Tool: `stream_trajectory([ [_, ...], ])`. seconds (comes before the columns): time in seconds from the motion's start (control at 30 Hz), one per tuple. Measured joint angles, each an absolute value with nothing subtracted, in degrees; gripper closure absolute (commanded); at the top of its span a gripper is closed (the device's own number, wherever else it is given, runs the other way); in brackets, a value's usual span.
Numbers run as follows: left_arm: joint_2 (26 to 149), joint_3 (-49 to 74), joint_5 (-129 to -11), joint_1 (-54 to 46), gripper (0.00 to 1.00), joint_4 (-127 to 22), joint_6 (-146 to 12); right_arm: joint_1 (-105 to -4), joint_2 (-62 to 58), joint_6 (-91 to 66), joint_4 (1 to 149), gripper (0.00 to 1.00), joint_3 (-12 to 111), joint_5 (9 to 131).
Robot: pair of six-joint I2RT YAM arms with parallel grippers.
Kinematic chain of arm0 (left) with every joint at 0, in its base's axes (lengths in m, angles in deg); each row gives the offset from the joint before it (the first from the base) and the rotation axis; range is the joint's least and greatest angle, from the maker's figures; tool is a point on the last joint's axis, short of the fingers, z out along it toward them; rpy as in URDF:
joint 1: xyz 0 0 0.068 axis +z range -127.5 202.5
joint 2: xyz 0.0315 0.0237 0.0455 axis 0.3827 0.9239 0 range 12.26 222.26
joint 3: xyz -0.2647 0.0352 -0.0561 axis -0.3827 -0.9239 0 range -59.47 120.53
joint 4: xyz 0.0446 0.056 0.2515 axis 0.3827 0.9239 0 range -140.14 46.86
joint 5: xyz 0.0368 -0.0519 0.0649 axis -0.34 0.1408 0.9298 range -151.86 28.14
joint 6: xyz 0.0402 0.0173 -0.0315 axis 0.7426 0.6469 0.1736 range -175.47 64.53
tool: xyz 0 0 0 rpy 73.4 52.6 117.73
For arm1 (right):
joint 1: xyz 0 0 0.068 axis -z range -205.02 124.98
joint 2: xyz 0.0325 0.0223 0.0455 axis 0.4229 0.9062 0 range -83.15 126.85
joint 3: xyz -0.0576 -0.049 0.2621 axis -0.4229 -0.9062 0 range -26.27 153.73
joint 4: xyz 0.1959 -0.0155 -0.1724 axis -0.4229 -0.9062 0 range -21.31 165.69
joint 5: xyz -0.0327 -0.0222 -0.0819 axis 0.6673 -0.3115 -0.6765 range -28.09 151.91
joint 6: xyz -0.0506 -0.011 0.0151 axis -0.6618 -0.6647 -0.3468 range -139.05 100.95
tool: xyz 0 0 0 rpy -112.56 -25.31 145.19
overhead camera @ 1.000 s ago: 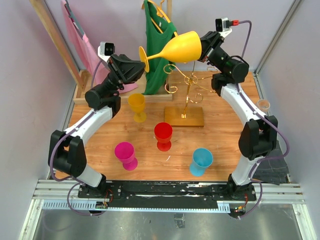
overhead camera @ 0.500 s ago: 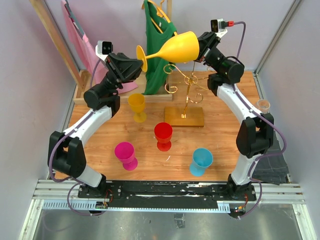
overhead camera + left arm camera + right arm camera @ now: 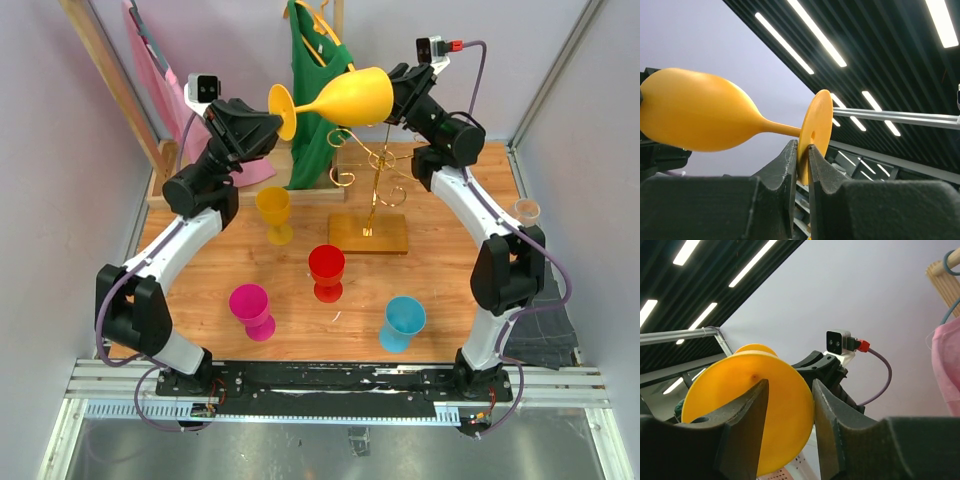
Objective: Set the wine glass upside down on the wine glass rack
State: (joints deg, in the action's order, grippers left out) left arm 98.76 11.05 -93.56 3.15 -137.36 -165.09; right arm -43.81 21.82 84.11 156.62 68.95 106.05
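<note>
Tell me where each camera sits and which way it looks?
Top external: above and behind, looking down at the table; left arm, right arm show.
Left wrist: on left gripper, looking up at ceiling lights; fingers pinch the wine glass foot.
Right wrist: on right gripper, facing the left arm; fingers show.
All share the wine glass.

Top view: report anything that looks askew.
The yellow wine glass hangs sideways in mid-air near the top of the gold rack, not upside down. The left gripper pinches its foot and the right gripper is letting go of its bowl.
</note>
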Motion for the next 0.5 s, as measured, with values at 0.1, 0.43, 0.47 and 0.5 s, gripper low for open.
stream_trajectory([
  [0.1, 98.8, 12.3, -93.7, 3.1, 1.0, -137.4, -165.2, -43.8, 21.8, 83.6, 156.3, 0.52, 68.9, 106.5],
  [0.43, 98.7, 14.2, -94.0, 4.7, 1.0, -137.3, -166.5, -40.1, 16.7, 78.6, 150.4, 0.43, 65.3, 107.9],
  [0.47, 98.5, 14.7, -94.0, 5.1, 1.0, -137.3, -166.8, -39.1, 15.5, 77.7, 149.3, 0.42, 64.6, 108.0],
  [0.5, 98.4, 15.1, -93.9, 5.4, 1.0, -137.3, -166.8, -38.4, 14.5, 76.9, 148.5, 0.42, 64.1, 108.1],
])
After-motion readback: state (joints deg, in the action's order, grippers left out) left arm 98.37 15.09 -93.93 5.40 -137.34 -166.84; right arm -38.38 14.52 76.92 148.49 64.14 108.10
